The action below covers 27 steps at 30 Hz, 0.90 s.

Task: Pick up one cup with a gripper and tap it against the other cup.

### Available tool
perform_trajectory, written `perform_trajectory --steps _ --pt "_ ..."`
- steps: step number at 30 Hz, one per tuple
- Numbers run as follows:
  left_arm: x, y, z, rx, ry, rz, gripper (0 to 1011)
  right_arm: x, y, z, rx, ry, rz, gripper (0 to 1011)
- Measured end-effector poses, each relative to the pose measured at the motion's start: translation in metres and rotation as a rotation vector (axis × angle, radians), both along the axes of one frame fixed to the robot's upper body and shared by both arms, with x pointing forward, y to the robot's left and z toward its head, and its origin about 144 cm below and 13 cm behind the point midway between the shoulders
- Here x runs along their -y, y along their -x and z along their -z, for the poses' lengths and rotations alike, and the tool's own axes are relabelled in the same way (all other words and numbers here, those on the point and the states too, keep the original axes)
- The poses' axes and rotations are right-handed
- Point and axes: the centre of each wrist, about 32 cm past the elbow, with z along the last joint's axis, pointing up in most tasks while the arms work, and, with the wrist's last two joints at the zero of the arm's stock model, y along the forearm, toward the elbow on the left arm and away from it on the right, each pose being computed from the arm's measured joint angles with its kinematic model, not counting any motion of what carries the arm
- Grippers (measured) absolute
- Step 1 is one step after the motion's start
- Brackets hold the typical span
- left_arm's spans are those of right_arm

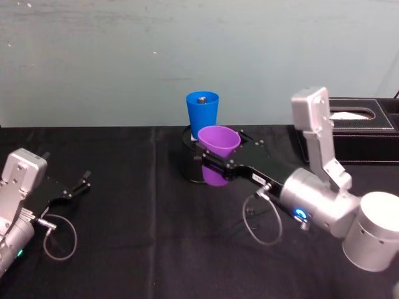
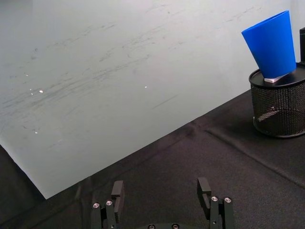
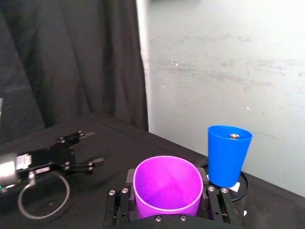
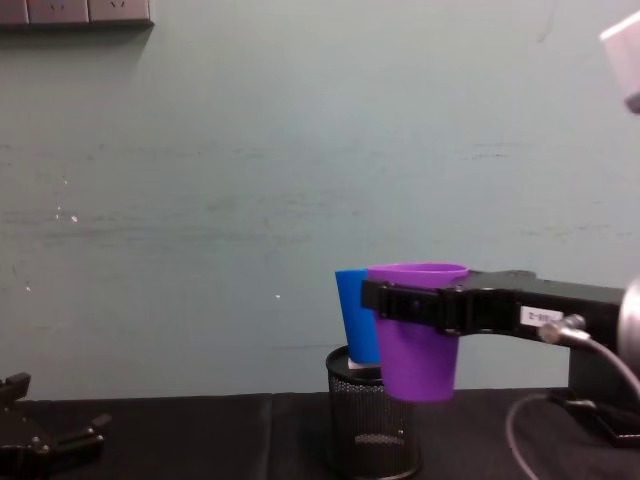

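Right tool [image 1: 215, 163] held the upright purple cup [image 1: 218, 142] clamped. The blue cup [image 1: 202, 112] stood just beyond it. Left tool [image 2: 159, 188] was parked, fingers apart.

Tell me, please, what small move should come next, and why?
Probably ease the smooth purple plastic tumbler, held raised in the right gripper, gently forward: the bright blue plastic tumbler stands just beyond it on the black wire-mesh pen holder, seemingly not yet touching. Left gripper sits idle.

The right gripper [image 4: 415, 302] clasped the upright purple cup [image 4: 420, 355] aloft, just beside the blue cup [image 4: 355, 320] standing atop the mesh holder [image 4: 372, 430].
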Motion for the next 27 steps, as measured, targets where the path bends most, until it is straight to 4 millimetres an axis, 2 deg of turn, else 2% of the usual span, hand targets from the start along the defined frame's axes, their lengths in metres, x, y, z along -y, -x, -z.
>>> perform_trajectory --steps 13,19,27 --pt "0.0 0.0 0.0 0.0 0.0 0.0 1000 -0.02 -0.048 -0.008 -0.066 0.008 0.062 734" --pt "0.0 0.0 0.0 0.0 0.0 0.0 1000 -0.026 -0.064 -0.008 -0.063 0.032 0.093 735" --pt "0.0 0.0 0.0 0.0 0.0 0.0 1000 -0.031 -0.074 -0.004 -0.052 0.052 0.119 735"
